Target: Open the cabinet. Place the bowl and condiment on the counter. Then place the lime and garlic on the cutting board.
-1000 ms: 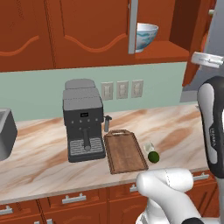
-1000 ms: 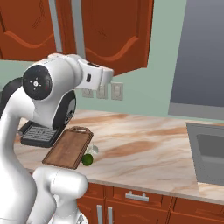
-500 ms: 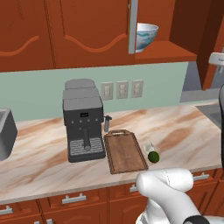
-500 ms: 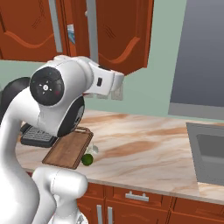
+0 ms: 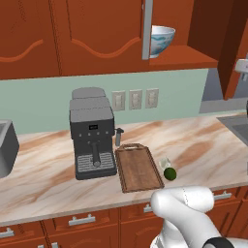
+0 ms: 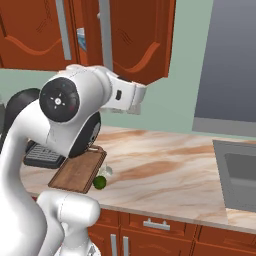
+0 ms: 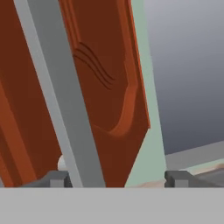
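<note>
The cabinet (image 5: 97, 38) stands open, its right door (image 6: 137, 42) swung out. On its shelf sits the pale bowl (image 5: 161, 39), half behind a silver handle (image 5: 147, 29). My gripper (image 7: 116, 178) is open at that door. The door's bar handle (image 7: 65, 96) runs between the wide-apart fingertips (image 7: 177, 177), close to the left one. The dark cutting board (image 5: 138, 167) lies on the counter (image 5: 203, 140). Just right of the board sit the lime (image 5: 170, 174) and the whitish garlic (image 5: 164, 162). The condiment is hidden.
A black coffee machine (image 5: 92, 133) stands left of the board. A sink (image 6: 241, 176) is set into the counter at the right. Low drawers (image 6: 160, 225) run under the counter's front edge. My arm's white links (image 6: 65, 110) rise before the board.
My gripper has opened and let go of the door handle. The arm has swung right, leaving the left base view, and the door stands wider open.
</note>
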Robot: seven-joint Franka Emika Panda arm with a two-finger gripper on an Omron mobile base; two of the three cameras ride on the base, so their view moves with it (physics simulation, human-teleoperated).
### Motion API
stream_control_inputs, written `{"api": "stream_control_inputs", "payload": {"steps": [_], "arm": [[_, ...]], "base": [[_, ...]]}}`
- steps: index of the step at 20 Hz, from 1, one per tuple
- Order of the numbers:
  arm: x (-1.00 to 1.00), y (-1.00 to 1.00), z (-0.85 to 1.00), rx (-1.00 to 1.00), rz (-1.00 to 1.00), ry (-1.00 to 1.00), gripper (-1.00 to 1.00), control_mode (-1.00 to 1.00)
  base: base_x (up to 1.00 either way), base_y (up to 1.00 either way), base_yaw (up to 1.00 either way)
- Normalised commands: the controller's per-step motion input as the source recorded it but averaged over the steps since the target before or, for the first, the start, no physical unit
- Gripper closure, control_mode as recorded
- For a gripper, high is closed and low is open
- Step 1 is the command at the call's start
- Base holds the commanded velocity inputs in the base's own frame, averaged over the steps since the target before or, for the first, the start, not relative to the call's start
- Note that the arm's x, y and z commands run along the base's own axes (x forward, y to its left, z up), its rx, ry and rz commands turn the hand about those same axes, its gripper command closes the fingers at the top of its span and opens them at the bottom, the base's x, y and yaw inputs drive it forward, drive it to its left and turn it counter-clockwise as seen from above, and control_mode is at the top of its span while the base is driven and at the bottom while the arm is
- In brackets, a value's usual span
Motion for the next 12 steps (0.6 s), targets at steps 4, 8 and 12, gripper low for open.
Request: {"api": "stream_control_inputs", "payload": {"steps": [4,8,12], "arm": [[-0.46,-0.05,0.08,0.0,0.0,-0.07,-1.0,-1.0],[-0.55,0.02,0.02,-0.04,0.0,-0.04,-1.0,-1.0],[-0.49,0.18,0.0,-0.11,0.0,-0.01,-1.0,-1.0]], "base": [[0.0,0.0,0.0],[0.0,0.0,0.0],[0.0,0.0,0.0]]}}
